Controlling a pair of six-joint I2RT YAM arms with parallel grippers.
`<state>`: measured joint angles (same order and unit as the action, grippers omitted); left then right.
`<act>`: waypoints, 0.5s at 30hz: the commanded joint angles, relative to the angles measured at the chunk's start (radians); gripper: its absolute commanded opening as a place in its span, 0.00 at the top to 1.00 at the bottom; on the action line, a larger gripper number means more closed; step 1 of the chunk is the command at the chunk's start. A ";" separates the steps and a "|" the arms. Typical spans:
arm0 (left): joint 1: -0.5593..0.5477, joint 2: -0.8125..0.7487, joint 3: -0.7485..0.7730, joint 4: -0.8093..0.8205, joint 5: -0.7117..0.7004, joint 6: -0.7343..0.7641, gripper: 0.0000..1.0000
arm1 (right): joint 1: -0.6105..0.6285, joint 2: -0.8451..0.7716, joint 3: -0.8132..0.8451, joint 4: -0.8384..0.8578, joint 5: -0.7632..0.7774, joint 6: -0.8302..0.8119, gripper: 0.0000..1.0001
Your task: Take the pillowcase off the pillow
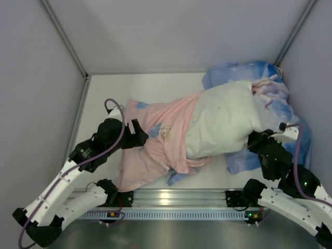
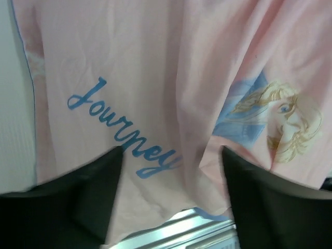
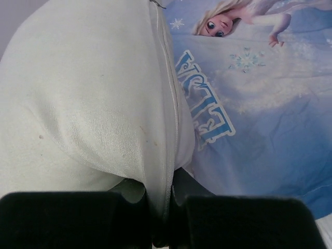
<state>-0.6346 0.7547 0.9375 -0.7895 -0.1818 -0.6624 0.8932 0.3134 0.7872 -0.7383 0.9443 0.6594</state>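
1. A white table [image 1: 104,98], closed in by grey walls [image 1: 181,31], carries two pillows and a loose case, seen from the overhead camera.
2. A second pillow [image 1: 290,111], clad in blue princess print, lies at the far right against the wall. The right wrist view shows its "ELSA" lettering [image 3: 207,104] and a cartoon face.
3. The pillow [image 1: 223,124], plump, plain white and faintly speckled, rests at centre right, partly on top of the blue-clad one.
4. The pillowcase [image 1: 155,150] sprawls flat and wrinkled on the table left of centre, pale pink face up, with a sliver of blue showing at its near edge. Its right end meets the pillow's left end and wraps its near corner; whether any of the pillow is inside cannot be told.
5. A metal rail [image 1: 171,197] runs along the near edge, with both arm bases bolted to it.
6. The left gripper [image 1: 139,134] sits at the pillowcase's left edge. In the left wrist view its two dark fingers [image 2: 88,197] stand apart, with pink cloth lying between and beyond them, none of it pinched.
7. The right gripper [image 1: 253,139] is at the pillow's near right corner. In the right wrist view its jaws are clamped together on the pillow's seamed edge [image 3: 168,155].
8. Blue script reading "Journey" [image 2: 122,127] and a blonde princess portrait [image 2: 288,122] mark the pink cloth.
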 commanded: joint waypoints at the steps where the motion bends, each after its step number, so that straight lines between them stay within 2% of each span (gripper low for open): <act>1: 0.007 0.090 -0.017 0.093 0.114 0.046 0.01 | -0.019 0.102 0.058 -0.036 0.111 0.078 1.00; 3: 0.007 0.104 -0.040 0.093 0.091 0.032 0.01 | -0.022 0.166 0.104 -0.116 0.129 0.135 1.00; 9: 0.007 0.084 -0.137 0.095 0.042 -0.058 0.01 | -0.080 0.367 0.185 -0.125 0.134 0.106 1.00; 13: 0.007 0.075 -0.144 0.098 0.073 -0.062 0.01 | -0.131 0.512 0.210 -0.115 0.038 0.080 1.00; 15: 0.007 0.064 -0.114 0.098 0.079 -0.048 0.01 | -0.129 0.510 0.152 -0.057 -0.045 0.056 1.00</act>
<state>-0.6304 0.8429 0.7940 -0.7258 -0.1200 -0.7082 0.7776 0.8093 0.9489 -0.8627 0.9707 0.7418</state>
